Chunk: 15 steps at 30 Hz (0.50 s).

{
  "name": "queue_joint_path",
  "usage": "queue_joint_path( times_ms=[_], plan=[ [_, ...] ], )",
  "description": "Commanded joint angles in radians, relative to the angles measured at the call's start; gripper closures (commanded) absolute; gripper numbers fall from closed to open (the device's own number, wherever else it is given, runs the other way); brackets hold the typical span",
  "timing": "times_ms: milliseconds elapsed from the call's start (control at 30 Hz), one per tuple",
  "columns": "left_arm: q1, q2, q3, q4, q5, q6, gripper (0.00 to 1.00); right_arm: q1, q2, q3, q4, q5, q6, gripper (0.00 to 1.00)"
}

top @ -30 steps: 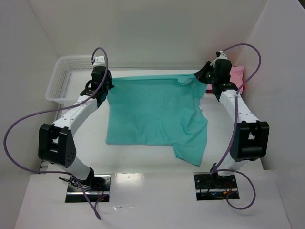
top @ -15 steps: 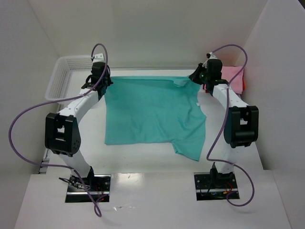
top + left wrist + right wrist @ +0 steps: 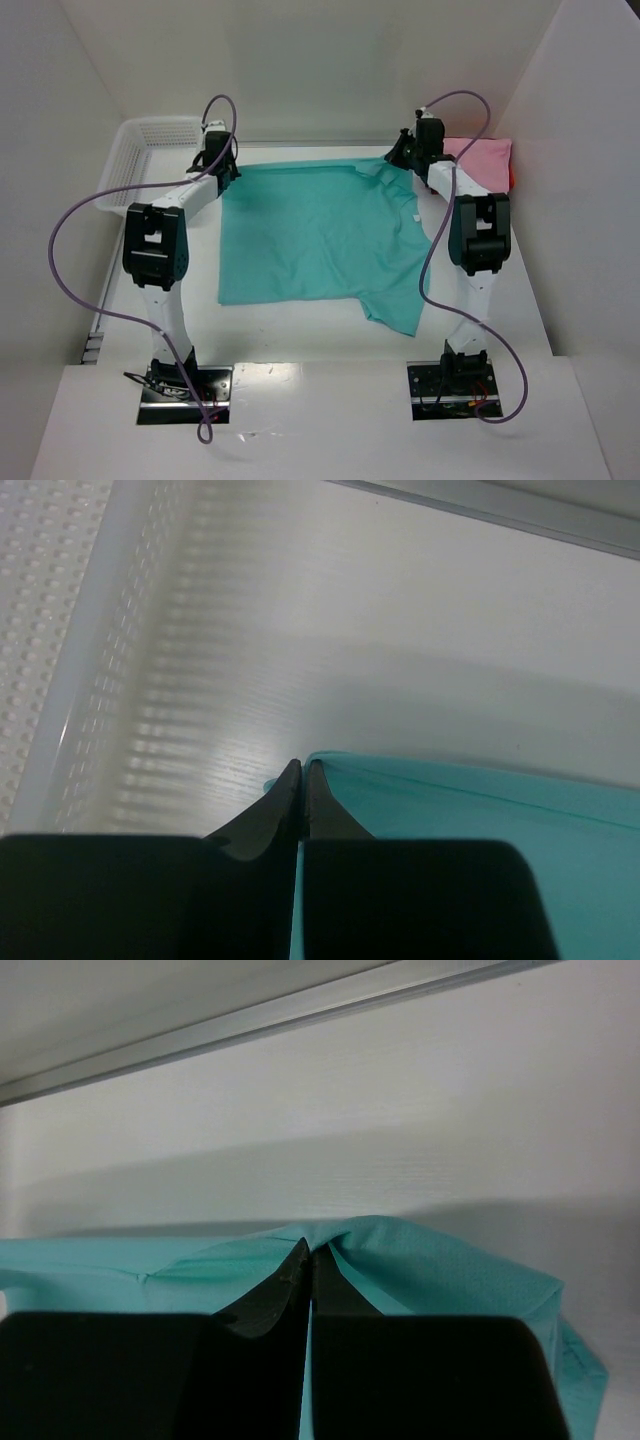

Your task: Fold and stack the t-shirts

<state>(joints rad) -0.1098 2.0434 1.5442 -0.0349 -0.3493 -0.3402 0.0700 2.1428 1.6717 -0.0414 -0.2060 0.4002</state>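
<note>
Left gripper (image 3: pixel 221 166), in the upper left of the overhead view, has its two black fingers pressed together on the far left corner of the teal-green t-shirt (image 3: pixel 320 235). Its wrist camera shows the fingertips meeting at a point in the lower middle of the frame. A thin teal hem is caught between them, and the cloth runs off toward the lower right.

Right gripper (image 3: pixel 402 156), in the upper right of the overhead view, is closed in the same way and pinches the shirt's far right corner. Its wrist camera shows teal fabric bunched into a small raised fold around the closed tips.

The shirt is spread over the middle of the white table (image 3: pixel 300 325), with its far edge held up and its nearer part lying on the table. Its far edge is drawn fairly straight between the two grippers. The near edge is uneven, and its right part reaches lower in the frame as a loose pointed flap.

A white mesh basket (image 3: pixel 140 160) sits in the upper left corner, near the left gripper and apart from the shirt. A folded pink t-shirt (image 3: pixel 482 158) rests at the upper right, just beyond the right arm. A thin red sliver (image 3: pixel 513 178) at its right edge is probably the red t-shirt, though too little shows to be sure.

Both arms reach from their bases at the bottom of the frame up to the far side of the table.
</note>
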Motion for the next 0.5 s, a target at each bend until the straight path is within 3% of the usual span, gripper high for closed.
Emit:
queue_joint_path(
  times_ms=[0,267,467],
  plan=[
    [0.042,0.025,0.080,0.039,-0.060,0.017,1.00,-0.015,0.042,0.120,0.012,0.068,-0.038,0.99],
    [0.042,0.081,0.129,0.023,-0.051,0.006,1.00,-0.015,0.130,0.224,-0.031,0.048,-0.049,0.91],
    [0.042,0.110,0.151,0.023,-0.014,0.030,1.00,-0.015,0.140,0.226,-0.032,0.048,-0.070,0.60]
  ],
)
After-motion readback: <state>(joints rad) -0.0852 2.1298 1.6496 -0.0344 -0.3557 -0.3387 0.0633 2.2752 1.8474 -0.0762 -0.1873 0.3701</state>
